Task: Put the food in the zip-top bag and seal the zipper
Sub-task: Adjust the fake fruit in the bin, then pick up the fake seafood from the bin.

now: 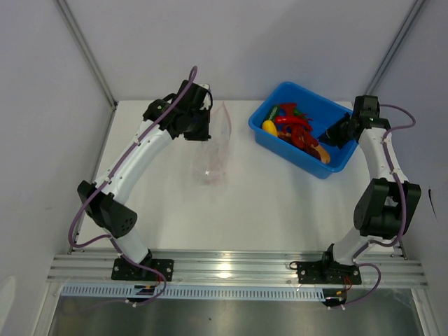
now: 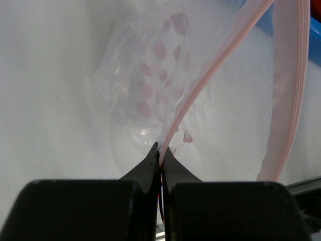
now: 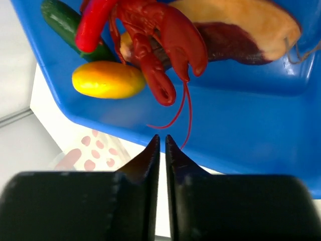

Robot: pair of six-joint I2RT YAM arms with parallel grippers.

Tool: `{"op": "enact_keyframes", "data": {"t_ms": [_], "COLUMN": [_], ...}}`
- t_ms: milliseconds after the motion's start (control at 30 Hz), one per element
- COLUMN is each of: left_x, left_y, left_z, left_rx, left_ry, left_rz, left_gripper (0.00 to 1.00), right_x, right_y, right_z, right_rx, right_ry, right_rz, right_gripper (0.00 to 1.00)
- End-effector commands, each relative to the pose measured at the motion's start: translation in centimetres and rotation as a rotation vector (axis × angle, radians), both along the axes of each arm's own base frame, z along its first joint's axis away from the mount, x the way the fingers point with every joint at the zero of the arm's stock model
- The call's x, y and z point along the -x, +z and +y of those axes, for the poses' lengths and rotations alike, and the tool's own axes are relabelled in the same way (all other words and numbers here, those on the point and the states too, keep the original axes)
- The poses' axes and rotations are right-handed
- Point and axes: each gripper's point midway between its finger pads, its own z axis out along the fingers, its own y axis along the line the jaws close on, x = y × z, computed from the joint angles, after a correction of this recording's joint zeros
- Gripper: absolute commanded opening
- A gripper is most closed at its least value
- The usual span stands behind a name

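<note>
zip-top bag [image 1: 215,150] at L arm [image 1: 150,143] tip | food [image 1: 294,129] in blue bin [image 1: 311,93] | R arm [image 1: 374,150] over bin

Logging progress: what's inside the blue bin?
A red lobster, yellow fruit, green pepper, red pepper and a tan-maroon piece. Whatever lies under the lobster is covered.

Plainly a robotics lab cell: white table [image 1: 245,203] walled by bare grey panels [image 1: 280,42], left arm [image 1: 140,157] and right arm [image 1: 381,157] bolted to an aluminium rail [image 1: 238,269], toy food [image 1: 294,129] in a blue bin [image 1: 308,96].
</note>
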Motion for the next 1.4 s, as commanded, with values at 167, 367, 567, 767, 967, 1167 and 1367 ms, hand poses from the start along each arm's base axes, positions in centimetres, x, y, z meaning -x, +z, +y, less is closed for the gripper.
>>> {"op": "enact_keyframes", "data": {"t_ms": [167, 367, 567, 767, 967, 1167, 1367], "left_x": [1.0, 1.9, 2.4, 2.4, 2.5, 2.3, 2.3], "left_y": [-0.1, -0.2, -0.7, -0.7, -0.8, -0.7, -1.1], "left_z": [-0.4, 0.1, 0.4, 0.2, 0.1, 0.2, -0.1], "left_rx": [0.037, 0.04, 0.036, 0.047, 0.048, 0.044, 0.05], "left_ry": [-0.027, -0.028, -0.019, -0.021, -0.02, -0.016, -0.022], "left_rz": [0.028, 0.026, 0.034, 0.044, 0.052, 0.051, 0.065], "left_gripper": [0.01, 0.01, 0.01, 0.01, 0.0, 0.01, 0.01], "right_x": [-3.2, -5.4, -6.9, -8.1, -8.3, -8.7, -8.4], "right_y": [-1.8, -7.4, -9.0, -8.7, -9.3, -9.1, -7.5], "right_z": [-2.8, -3.3, -1.2, 0.9, 1.8, 2.2, 2.2], "right_rx": [0.11, 0.059, -0.058, -0.183, -0.247, -0.277, -0.267], "right_ry": [0.149, 0.231, 0.332, 0.428, 0.477, 0.48, 0.462], "right_rz": [0.022, 0.103, 0.021, -0.074, -0.099, -0.122, -0.135], "right_gripper": [0.71, 0.81, 0.75, 0.68, 0.62, 0.38, 0.1]}}
